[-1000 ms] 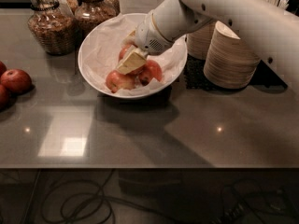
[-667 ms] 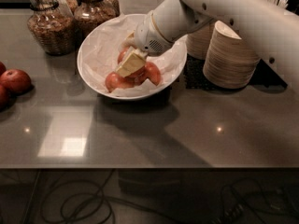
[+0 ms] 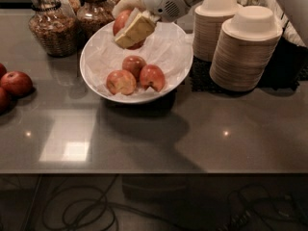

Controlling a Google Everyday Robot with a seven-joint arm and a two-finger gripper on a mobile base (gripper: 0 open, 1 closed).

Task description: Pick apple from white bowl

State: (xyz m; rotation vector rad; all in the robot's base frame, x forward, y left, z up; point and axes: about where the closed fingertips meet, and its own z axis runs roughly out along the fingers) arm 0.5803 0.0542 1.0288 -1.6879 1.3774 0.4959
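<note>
The claw (image 3: 120, 28) apparently grips the apple (image 3: 122, 19) above the white bowl (image 3: 85, 74).

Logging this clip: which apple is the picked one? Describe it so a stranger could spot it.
Find the wide white bowl on the grey table. Above its back rim hangs the gripper, shut on the apple. It is the only one in the air: three other apples lie in the bowl, more apples at the table's left edge.
</note>
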